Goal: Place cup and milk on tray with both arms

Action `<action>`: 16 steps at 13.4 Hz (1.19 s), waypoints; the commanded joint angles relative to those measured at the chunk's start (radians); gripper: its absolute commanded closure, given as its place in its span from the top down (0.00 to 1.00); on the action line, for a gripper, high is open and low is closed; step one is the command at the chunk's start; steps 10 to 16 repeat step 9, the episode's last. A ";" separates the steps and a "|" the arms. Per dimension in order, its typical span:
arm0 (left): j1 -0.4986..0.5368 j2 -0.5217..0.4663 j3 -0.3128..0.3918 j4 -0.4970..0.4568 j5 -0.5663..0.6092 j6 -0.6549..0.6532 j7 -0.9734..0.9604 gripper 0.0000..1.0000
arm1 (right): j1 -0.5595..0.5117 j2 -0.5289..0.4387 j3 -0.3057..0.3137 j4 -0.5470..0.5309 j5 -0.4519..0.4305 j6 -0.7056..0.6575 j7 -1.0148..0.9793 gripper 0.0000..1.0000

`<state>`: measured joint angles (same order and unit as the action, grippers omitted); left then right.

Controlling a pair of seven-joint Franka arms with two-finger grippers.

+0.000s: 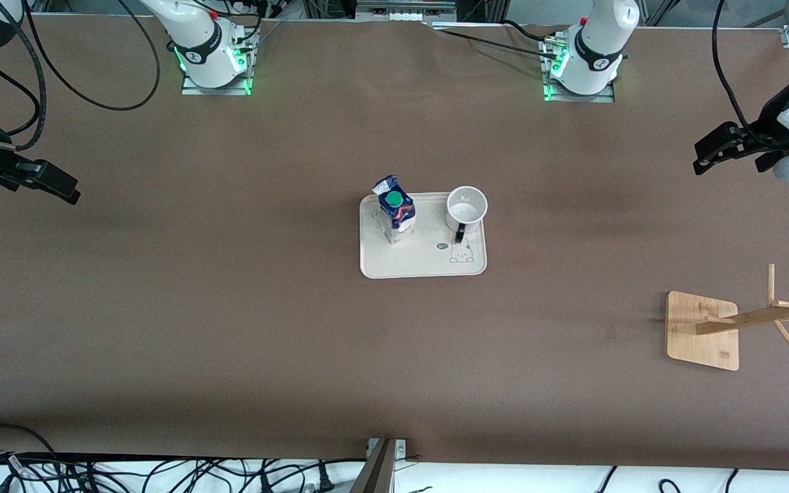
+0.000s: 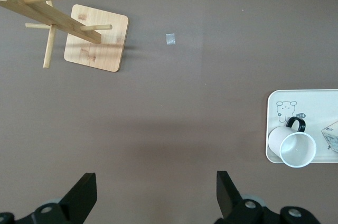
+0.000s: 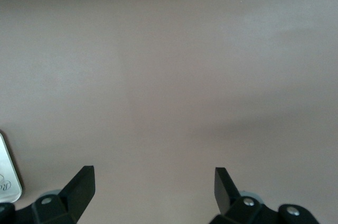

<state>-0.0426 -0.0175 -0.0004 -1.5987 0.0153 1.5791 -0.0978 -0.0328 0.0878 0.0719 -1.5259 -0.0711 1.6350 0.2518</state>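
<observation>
Because both items already stand on the tray (image 1: 429, 263) at mid-table, the task appears complete: milk (image 1: 396, 212) toward the right arm's end, cup (image 1: 466, 207) beside it. Left gripper (image 1: 723, 147) and right gripper (image 1: 42, 179) wait over bare table at the ends. Left wrist view: fingers (image 2: 79, 197) spread, empty, cup (image 2: 292, 147) well apart. Right wrist view: fingers (image 3: 79, 188) spread, tray (image 3: 8, 176) corner only.

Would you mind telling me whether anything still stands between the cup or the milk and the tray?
Nothing visible does: the cup and the milk both stand upright on the tray. The left pincer and right pincer are open, over bare table at their ends.
</observation>
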 commanded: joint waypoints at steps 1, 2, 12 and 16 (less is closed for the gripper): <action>-0.005 0.011 0.002 0.028 0.000 -0.022 0.007 1.00 | -0.001 -0.030 -0.004 -0.023 0.019 0.006 -0.002 1.00; -0.005 0.011 0.002 0.028 0.000 -0.021 0.007 1.00 | -0.001 -0.030 -0.004 -0.023 0.020 0.006 -0.011 1.00; -0.005 0.010 0.002 0.028 0.000 -0.025 0.006 1.00 | 0.001 -0.028 -0.003 -0.031 0.028 -0.007 -0.195 1.00; -0.005 0.010 0.002 0.028 0.000 -0.025 0.006 1.00 | 0.001 -0.028 -0.003 -0.031 0.028 -0.007 -0.195 1.00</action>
